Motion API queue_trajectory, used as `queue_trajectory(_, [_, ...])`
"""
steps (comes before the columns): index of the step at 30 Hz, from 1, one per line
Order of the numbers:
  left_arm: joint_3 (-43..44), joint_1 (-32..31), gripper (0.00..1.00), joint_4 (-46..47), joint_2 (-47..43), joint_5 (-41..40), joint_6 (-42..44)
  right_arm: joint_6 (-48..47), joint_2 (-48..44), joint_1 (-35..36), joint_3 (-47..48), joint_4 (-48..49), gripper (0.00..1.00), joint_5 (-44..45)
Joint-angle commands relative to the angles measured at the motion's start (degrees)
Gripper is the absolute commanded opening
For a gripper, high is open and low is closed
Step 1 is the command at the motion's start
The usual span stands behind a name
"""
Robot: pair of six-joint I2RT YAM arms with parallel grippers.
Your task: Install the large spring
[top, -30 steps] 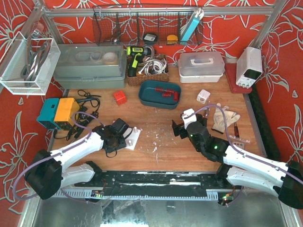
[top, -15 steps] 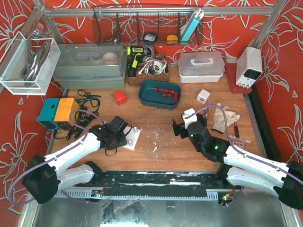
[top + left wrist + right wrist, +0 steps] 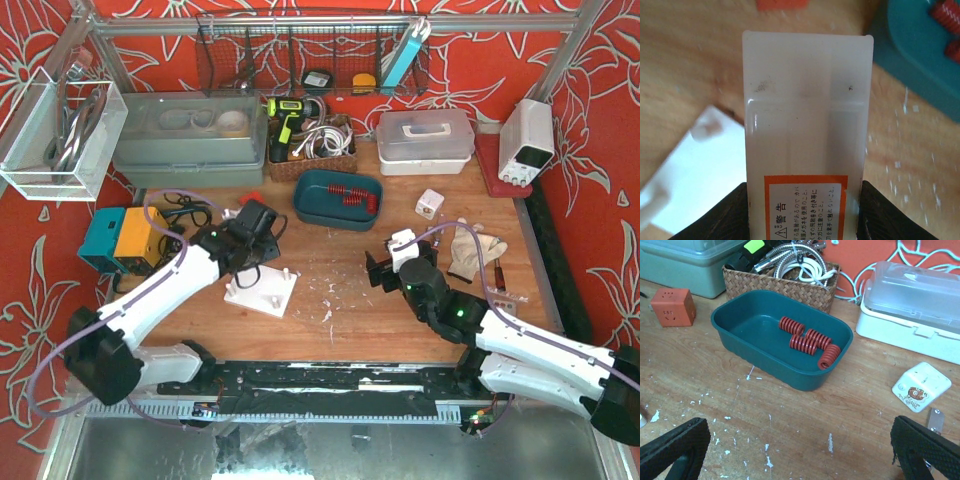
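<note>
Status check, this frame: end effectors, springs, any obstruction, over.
Left end effector shut on white plastic case with orange warning label. Right end effector open, empty. Red coil springs untouched in teal plastic tray. Nothing blocking tray.

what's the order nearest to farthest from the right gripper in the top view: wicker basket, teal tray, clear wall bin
From the right gripper:
1. teal tray, just ahead of it, mid table
2. wicker basket, behind the tray
3. clear wall bin, far left wall
</note>
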Motion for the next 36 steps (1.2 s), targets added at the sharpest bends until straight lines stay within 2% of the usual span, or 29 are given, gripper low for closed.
queue_trajectory(1, [5.37, 6.32, 0.37, 0.24, 5.18, -7.26, 3.10, 0.69, -1.72, 0.14, 0.77, -1.44, 0.99, 1.27])
queue_trajectory(8, [9.36, 17.06, 0.36, 6.08, 14.72, -8.44, 5.65, 1.12, -2.94, 0.14, 0.67, -1.56, 0.99, 0.43])
queue_trajectory(16, [11.35, 22.58, 0.36, 9.52, 26.58, -10.26, 4.79, 1.45, -2.96, 0.14, 0.78, -1.78, 0.99, 0.16])
queue_trajectory(23, [12.59, 24.34, 0.41, 8.11, 32.41, -13.42, 3.11, 1.55, -2.55, 0.18, 0.92, -1.80, 0.99, 0.23])
queue_trajectory(26, [12.71, 24.82, 0.49, 7.69, 33.38, -13.67, 2.59, 1.57, -2.13, 0.18, 1.04, -1.90, 0.99, 0.25])
queue_trajectory(33, [14.64, 25.03, 0.81, 3.44, 33.52, -14.29, 1.87, 1.57, -1.39, 0.17, 1.20, -1.91, 0.99, 0.42])
queue_trajectory(36, [15.94, 25.04, 0.86, 1.18, 32.18, -14.13, 2.37, 1.49, -1.25, 0.16, 1.22, -1.96, 0.99, 0.59])
